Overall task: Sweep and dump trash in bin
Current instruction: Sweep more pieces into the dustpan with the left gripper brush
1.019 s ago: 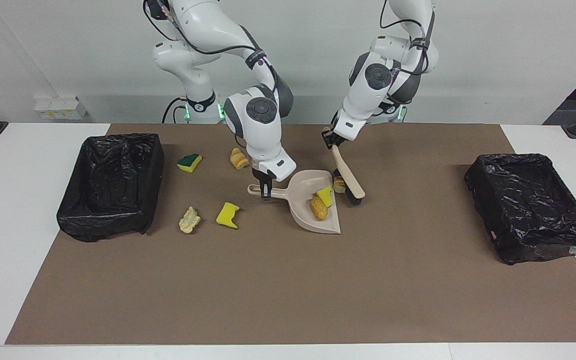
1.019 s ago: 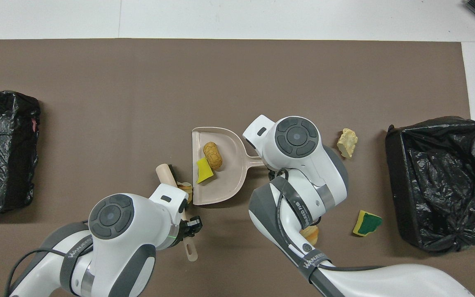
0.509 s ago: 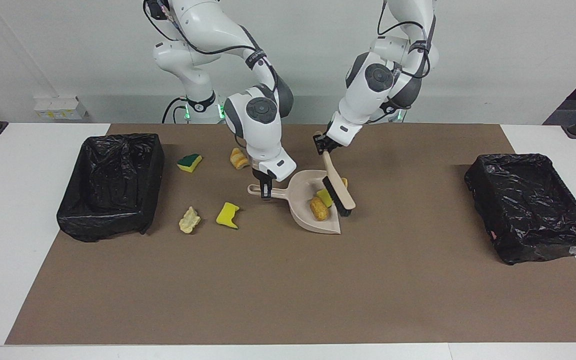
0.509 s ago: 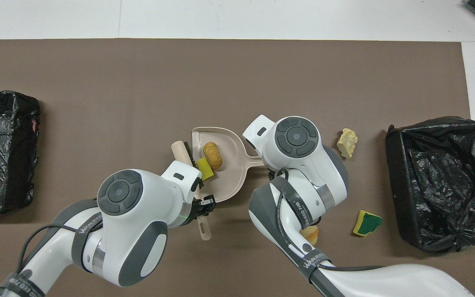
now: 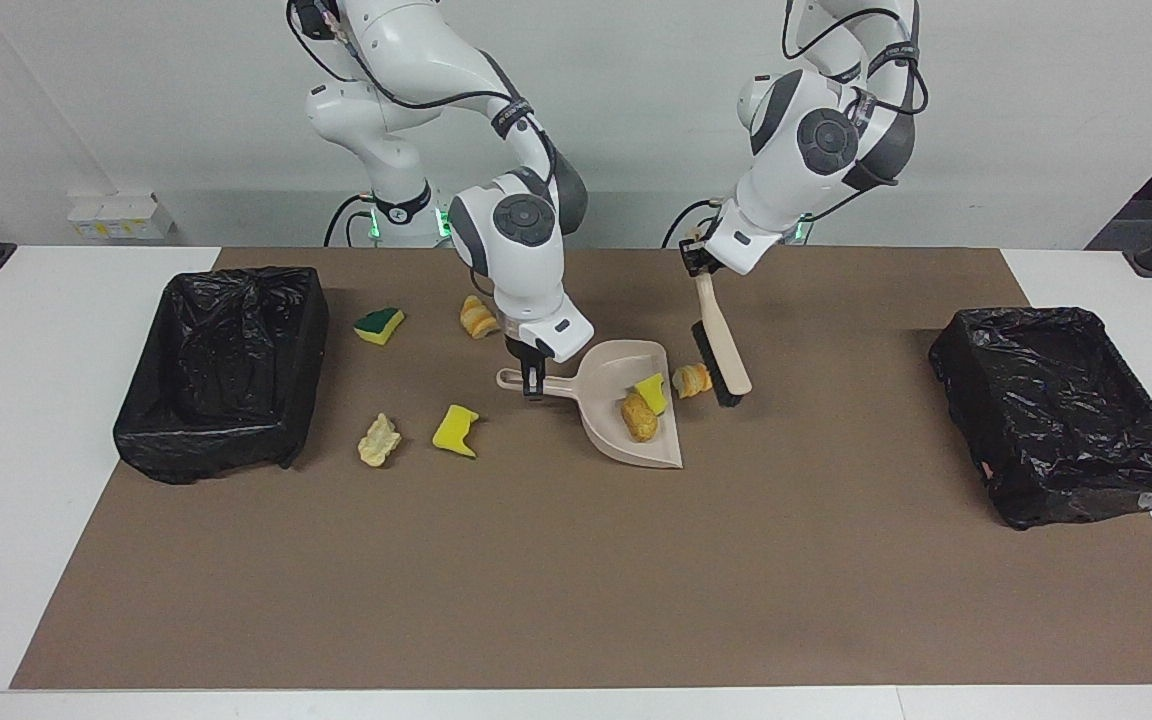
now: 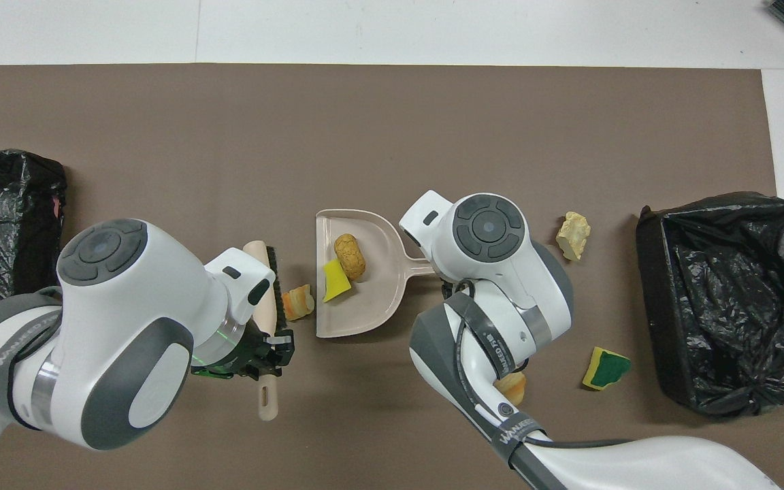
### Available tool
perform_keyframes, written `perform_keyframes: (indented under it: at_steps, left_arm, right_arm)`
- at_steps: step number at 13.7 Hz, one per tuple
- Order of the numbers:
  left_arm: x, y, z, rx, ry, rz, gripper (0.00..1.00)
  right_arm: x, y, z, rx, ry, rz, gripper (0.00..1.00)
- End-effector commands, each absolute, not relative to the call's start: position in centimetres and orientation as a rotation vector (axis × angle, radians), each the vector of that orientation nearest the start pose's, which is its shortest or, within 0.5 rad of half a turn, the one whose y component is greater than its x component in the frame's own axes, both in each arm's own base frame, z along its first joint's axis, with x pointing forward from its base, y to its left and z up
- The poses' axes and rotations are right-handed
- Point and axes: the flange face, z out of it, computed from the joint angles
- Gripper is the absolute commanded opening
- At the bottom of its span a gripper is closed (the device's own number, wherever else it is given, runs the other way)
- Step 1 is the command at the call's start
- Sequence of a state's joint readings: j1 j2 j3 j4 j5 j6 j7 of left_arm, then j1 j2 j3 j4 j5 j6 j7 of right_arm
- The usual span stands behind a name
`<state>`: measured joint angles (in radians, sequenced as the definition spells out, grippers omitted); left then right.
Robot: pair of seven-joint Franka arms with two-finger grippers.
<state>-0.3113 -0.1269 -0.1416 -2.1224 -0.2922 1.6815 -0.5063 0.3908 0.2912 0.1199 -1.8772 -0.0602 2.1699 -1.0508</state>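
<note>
My right gripper (image 5: pixel 533 384) is shut on the handle of the beige dustpan (image 5: pixel 604 384), which rests on the mat and holds a tan lump (image 5: pixel 639 416) and a yellow sponge (image 5: pixel 651 392) of trash. My left gripper (image 5: pixel 698 262) is shut on the handle of the black-bristled brush (image 5: pixel 722 348), which hangs slanted with its end low by the mat. An orange lump (image 5: pixel 691 380) lies between the bristles and the pan's mouth. A green-topped sponge (image 5: pixel 379 324), bread lump (image 5: pixel 477 317), yellow sponge (image 5: pixel 456 430) and pale lump (image 5: pixel 379 440) lie toward the right arm's end.
Two black-lined bins stand on the brown mat: one (image 5: pixel 226 370) at the right arm's end, beside the loose scraps, and one (image 5: pixel 1066 410) at the left arm's end. In the overhead view my arms cover part of the mat near the dustpan (image 6: pixel 371 306).
My left arm has lifted the brush away from over the pan's mouth and swung it toward its own end. The orange lump now shows just outside the pan. The right arm has not moved.
</note>
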Motion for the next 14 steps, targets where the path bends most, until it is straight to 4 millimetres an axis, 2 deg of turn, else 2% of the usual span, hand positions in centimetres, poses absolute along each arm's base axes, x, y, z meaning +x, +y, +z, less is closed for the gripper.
perform_keyframes:
  at_steps: [1, 3, 5, 6, 9, 12, 14]
  left_arm:
    - [37.8, -21.7, 41.1, -3.073, -0.206, 0.719, 0.00]
    - [36.8, -21.9, 38.9, -3.054, -0.295, 0.679, 0.00]
    - [36.4, -23.3, 37.1, -3.077, -0.300, 0.604, 0.00]
    - [36.2, -24.0, 36.8, -3.099, -0.276, 0.564, 0.00]
    - [36.7, -26.4, 36.8, -3.177, -0.228, 0.485, 0.00]
    - [36.6, -30.2, 37.8, -3.280, -0.203, 0.464, 0.00]
    - [37.1, -31.2, 38.4, -3.308, -0.214, 0.471, 0.00]
  right_arm:
    - [54.3, 30.3, 35.3, 2.216, 2.212, 0.060, 0.00]
    - [54.1, 30.1, 34.7, 2.213, 2.217, 0.056, 0.00]
    - [53.9, 30.1, 34.2, 2.209, 2.215, 0.076, 0.00]
    - [53.9, 30.1, 34.2, 2.211, 2.214, 0.076, 0.00]
    - [53.5, 30.7, 34.2, 2.198, 2.227, 0.077, 0.00]
    - [53.4, 30.8, 34.2, 2.200, 2.226, 0.074, 0.00]
    - [53.5, 30.7, 34.2, 2.203, 2.222, 0.077, 0.00]
